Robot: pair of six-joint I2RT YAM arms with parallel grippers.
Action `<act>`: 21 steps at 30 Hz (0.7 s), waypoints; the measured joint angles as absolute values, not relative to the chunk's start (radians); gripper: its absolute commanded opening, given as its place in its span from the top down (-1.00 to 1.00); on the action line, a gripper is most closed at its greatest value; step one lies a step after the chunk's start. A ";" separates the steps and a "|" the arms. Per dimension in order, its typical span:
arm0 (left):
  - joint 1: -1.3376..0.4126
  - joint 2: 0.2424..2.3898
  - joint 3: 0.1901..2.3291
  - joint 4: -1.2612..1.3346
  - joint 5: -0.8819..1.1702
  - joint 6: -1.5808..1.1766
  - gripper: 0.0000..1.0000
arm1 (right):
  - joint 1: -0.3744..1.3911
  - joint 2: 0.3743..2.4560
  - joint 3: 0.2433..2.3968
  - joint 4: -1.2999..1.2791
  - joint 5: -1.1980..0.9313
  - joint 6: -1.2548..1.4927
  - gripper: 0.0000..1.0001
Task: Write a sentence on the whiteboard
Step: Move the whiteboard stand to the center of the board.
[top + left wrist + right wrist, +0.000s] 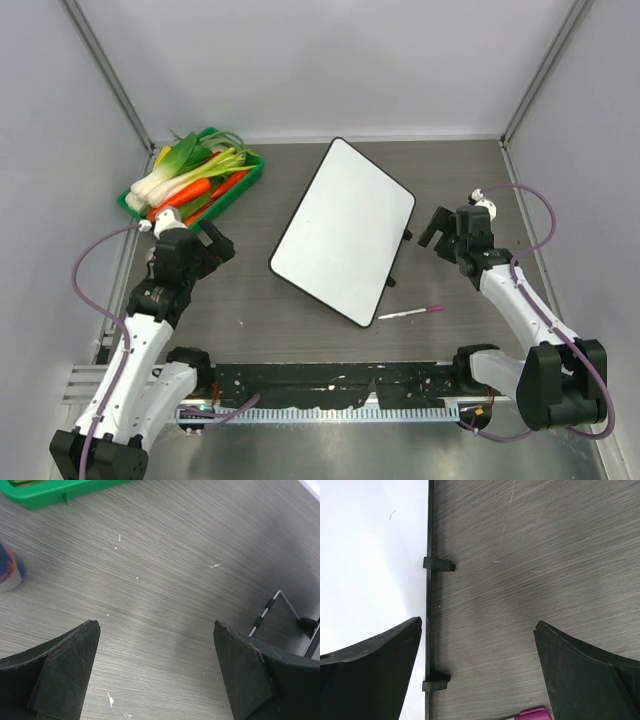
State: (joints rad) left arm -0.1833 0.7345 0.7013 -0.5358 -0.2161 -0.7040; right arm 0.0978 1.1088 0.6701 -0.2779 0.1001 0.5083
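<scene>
The whiteboard [344, 230] stands propped up at a slant at the middle of the table, white with a thin black frame. Its face is plain white and the sentence does not show on it. A marker with a pink cap [411, 313] lies on the table just off the board's near corner. My left gripper [218, 246] hovers left of the board, open and empty [156, 625]. My right gripper [436, 228] hangs open beside the board's right edge [479, 623], over bare table next to the two black clips [439, 565]. The pink cap [536, 714] peeks in at the bottom of the right wrist view.
A green tray [250, 178] of leeks and carrots stands at the back left; its rim [50, 495] shows in the left wrist view. A small multicoloured round object [10, 572] lies near the left gripper, and a thin metal wire props up the whiteboard. Grey walls enclose the table.
</scene>
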 measured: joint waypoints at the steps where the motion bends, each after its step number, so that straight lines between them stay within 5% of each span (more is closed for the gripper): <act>1: -0.183 0.735 0.696 -0.533 -0.202 -0.704 -0.99 | 0.098 1.107 0.670 -0.285 0.095 0.508 -0.99; 14: -0.218 0.773 0.632 -0.424 0.142 -0.699 -0.99 | 0.098 1.113 0.670 -0.445 0.068 0.499 -0.98; 21: -0.545 0.929 0.653 -0.347 0.165 -0.699 -0.99 | 0.098 1.110 0.669 -0.516 0.049 0.511 -0.80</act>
State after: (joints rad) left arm -0.5453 0.9295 0.6533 -0.3470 0.1650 -0.6994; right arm 0.0978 1.1103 0.6693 -0.5163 0.0494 0.5114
